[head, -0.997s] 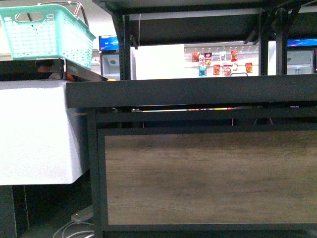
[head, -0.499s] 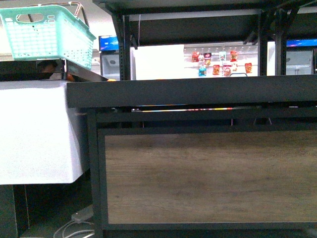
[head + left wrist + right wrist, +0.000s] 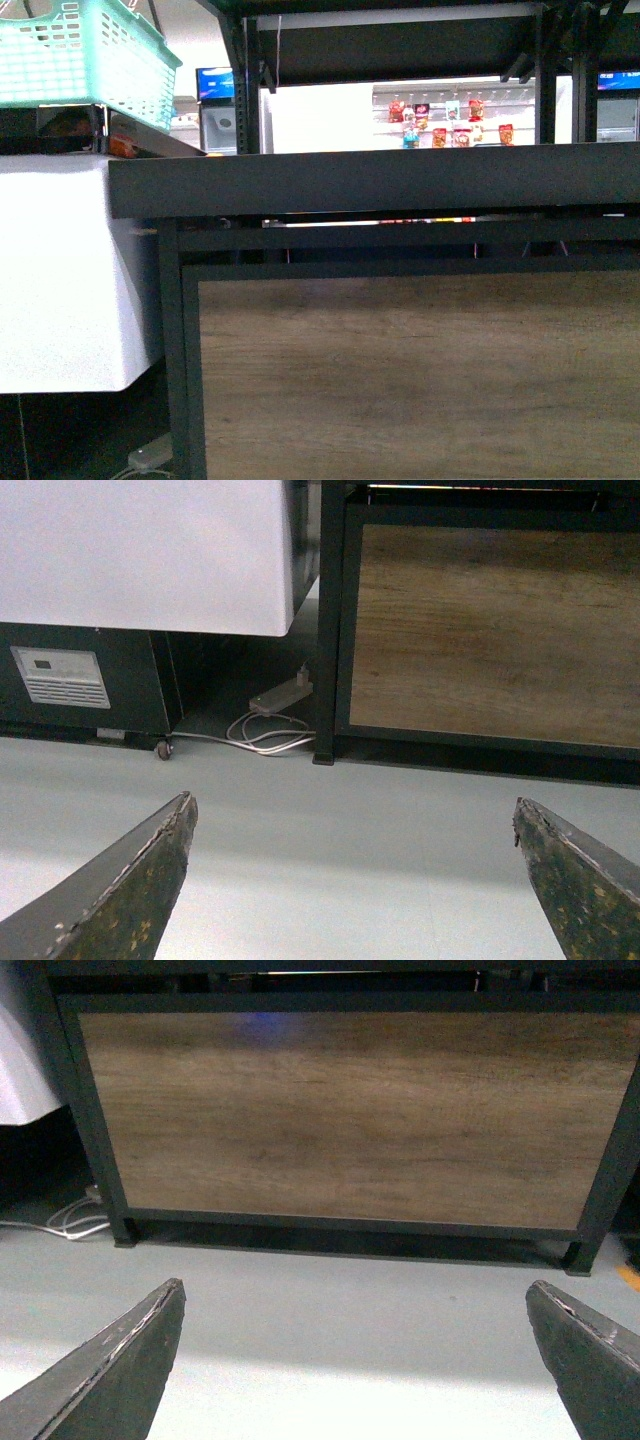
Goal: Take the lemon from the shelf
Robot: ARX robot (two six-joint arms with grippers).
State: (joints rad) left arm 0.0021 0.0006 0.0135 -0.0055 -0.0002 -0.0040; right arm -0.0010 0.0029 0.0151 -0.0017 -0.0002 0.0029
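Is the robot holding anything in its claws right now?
No, nothing is held. The left gripper and the right gripper are both open and empty.

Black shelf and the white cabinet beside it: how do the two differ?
The shelf is an open black frame with a brown wood-grain panel; the white cabinet is a closed plain box on a dark base. The shelf stands on a fixed foot, the white cabinet on a small wheel. Both rest on the grey floor, side by side.
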